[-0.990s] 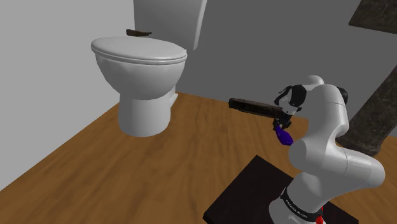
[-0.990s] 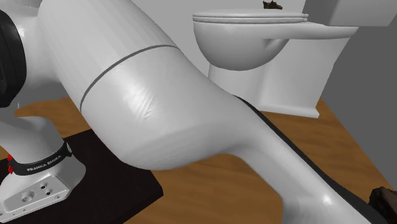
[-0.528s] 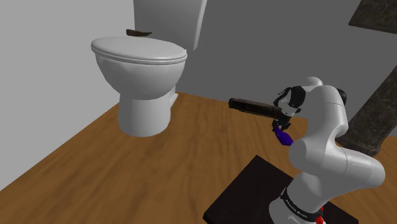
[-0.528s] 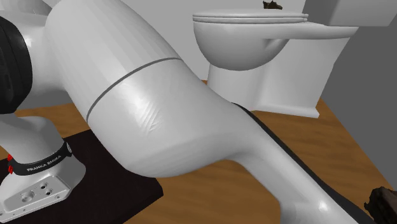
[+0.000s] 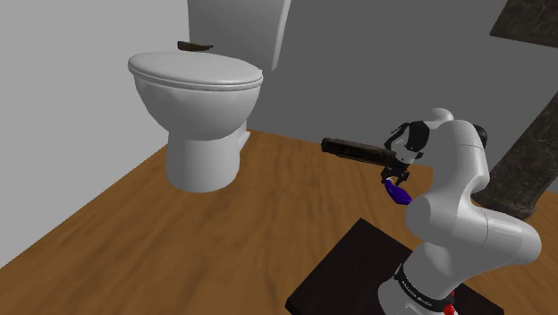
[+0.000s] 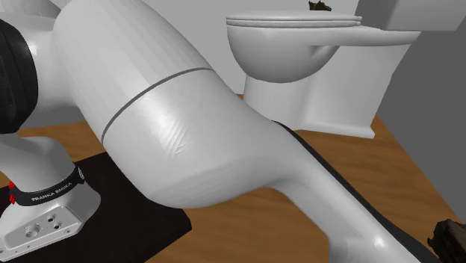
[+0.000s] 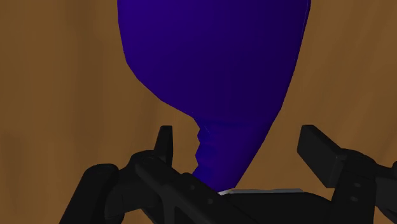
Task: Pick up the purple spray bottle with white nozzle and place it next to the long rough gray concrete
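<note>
Barely anything has shifted: over the last second my arm [image 5: 452, 174] leaned a touch, then stopped. My gripper [image 7: 240, 141] stands open astride the purple bottle [image 7: 213, 63], floor [image 7: 57, 83] showing beside each finger, gripping nothing. Just below my fingers, the bottle sits away from the concrete bar [image 5: 355, 149], so I judge it not yet delivered.

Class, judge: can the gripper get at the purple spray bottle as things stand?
Probably yes: the purple spray bottle sits between the gripper's open fingers, untouched, with nothing in between.
</note>
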`<state>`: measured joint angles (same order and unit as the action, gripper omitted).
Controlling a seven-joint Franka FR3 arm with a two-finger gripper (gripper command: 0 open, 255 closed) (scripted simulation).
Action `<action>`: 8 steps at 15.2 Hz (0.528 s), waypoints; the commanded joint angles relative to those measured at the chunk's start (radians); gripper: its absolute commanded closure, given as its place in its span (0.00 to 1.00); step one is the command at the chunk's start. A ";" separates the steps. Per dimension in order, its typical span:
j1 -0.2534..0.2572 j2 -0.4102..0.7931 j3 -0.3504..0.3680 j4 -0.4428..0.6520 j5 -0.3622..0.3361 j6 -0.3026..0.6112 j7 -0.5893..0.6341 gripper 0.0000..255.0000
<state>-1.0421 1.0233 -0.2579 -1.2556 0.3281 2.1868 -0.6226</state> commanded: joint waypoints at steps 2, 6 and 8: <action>0.004 -0.045 -0.009 -0.010 -0.008 -0.035 0.003 0.00; 0.006 -0.081 -0.016 -0.013 -0.015 -0.069 0.006 0.00; 0.006 -0.081 -0.016 -0.013 -0.015 -0.069 0.006 0.00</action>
<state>-1.0362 0.9436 -0.2738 -1.2674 0.3134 2.1189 -0.6168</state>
